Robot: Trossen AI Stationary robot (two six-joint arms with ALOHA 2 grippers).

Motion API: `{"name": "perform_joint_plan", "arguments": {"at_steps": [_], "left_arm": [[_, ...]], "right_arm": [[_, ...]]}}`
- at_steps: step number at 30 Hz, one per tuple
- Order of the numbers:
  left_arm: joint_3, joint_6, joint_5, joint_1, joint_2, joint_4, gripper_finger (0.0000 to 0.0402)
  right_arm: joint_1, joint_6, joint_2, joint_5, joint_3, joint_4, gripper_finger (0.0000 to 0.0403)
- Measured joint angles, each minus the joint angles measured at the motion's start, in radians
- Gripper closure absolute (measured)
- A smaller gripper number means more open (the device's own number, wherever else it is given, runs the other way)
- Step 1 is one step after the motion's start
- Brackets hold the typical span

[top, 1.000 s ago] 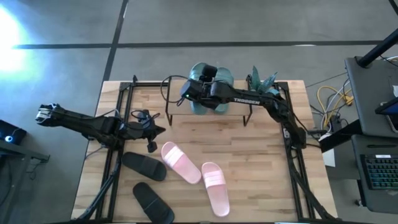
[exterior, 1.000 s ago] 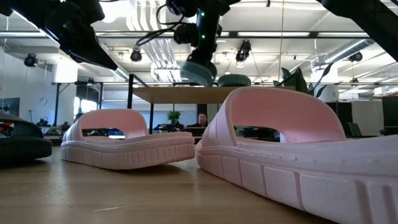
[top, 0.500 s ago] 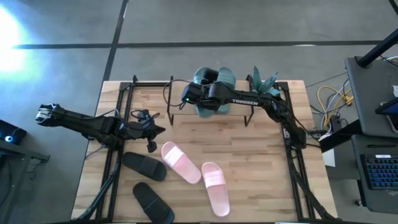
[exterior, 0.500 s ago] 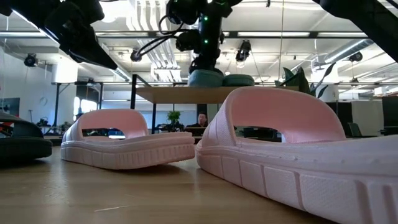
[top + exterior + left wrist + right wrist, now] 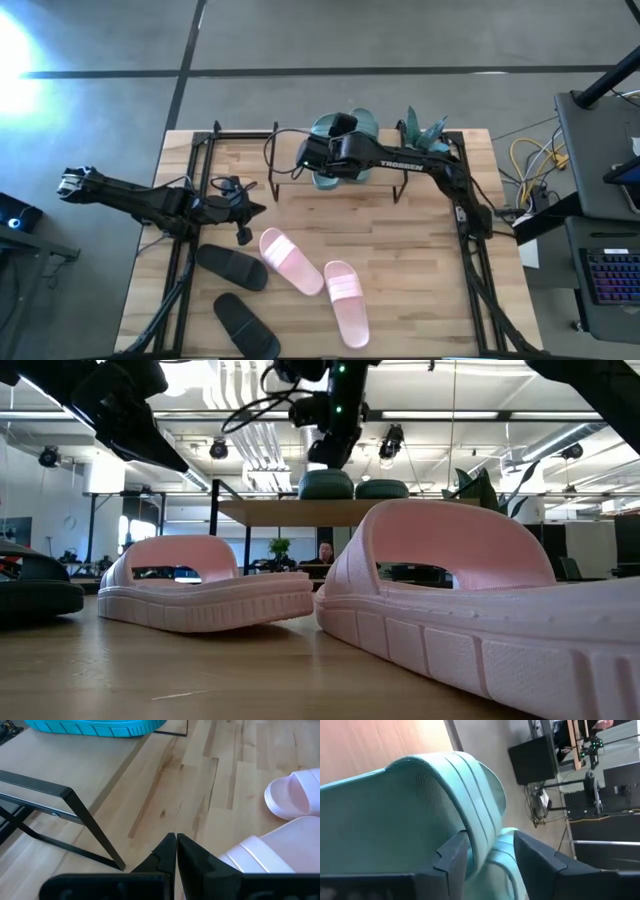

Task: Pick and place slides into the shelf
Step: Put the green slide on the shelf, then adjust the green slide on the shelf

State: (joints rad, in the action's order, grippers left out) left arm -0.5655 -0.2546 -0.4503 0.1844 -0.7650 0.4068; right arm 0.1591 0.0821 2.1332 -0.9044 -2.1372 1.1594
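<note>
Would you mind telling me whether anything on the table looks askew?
Yes: the pink slides and black slides lie scattered at mismatched angles, no pair lined up. The teal slides sit side by side on the shelf.

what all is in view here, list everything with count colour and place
teal slides: two, teal-green, side by side on the shelf at the table's far edge
pink slides: two, pale pink, on the table near the middle front
black slides: two, black, on the table at the front left
shelf: one, light wood board on black legs, far middle of the table
table: one, light wood
plant: one, green, far edge, right of the shelf
keyboard: one, dark, off the table on the right
left claw: shut, empty, high over the table left of the pink slides
right claw: fingers parted either side of a teal slide's strap, over the shelf
</note>
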Motion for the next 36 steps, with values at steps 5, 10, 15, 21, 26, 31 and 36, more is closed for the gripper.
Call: {"name": "perform_joint_plan", "arguments": {"at_steps": [5,10,15,21,26,31,36], "left_arm": [[0.000,-0.001,0.002,0.000,0.001,-0.001,0.0402],[-0.001,-0.066,0.022,0.000,0.001,-0.004,0.0402],[-0.005,-0.106,0.024,-0.002,0.001,-0.023,0.0402],[-0.007,-0.107,0.027,-0.002,0.002,-0.041,0.0402],[-0.010,-0.107,0.027,-0.002,0.001,-0.041,0.0402],[-0.006,-0.107,0.027,-0.002,0.000,-0.040,0.0402],[-0.004,-0.107,0.027,-0.002,0.000,-0.039,0.0402]], "right_arm": [[-0.038,-0.158,-0.076,0.149,0.000,0.069,0.0243],[-0.009,-0.651,-0.147,0.297,-0.001,0.275,0.0276],[0.065,-0.842,-0.174,0.399,0.002,0.395,0.0332],[0.064,-0.834,-0.142,0.524,0.042,0.358,0.0384],[0.041,-0.842,-0.120,0.576,0.091,0.405,0.0394],[0.015,-0.867,-0.123,0.572,0.117,0.409,0.0394],[0.003,-0.867,-0.123,0.572,0.140,0.403,0.0394]]}}
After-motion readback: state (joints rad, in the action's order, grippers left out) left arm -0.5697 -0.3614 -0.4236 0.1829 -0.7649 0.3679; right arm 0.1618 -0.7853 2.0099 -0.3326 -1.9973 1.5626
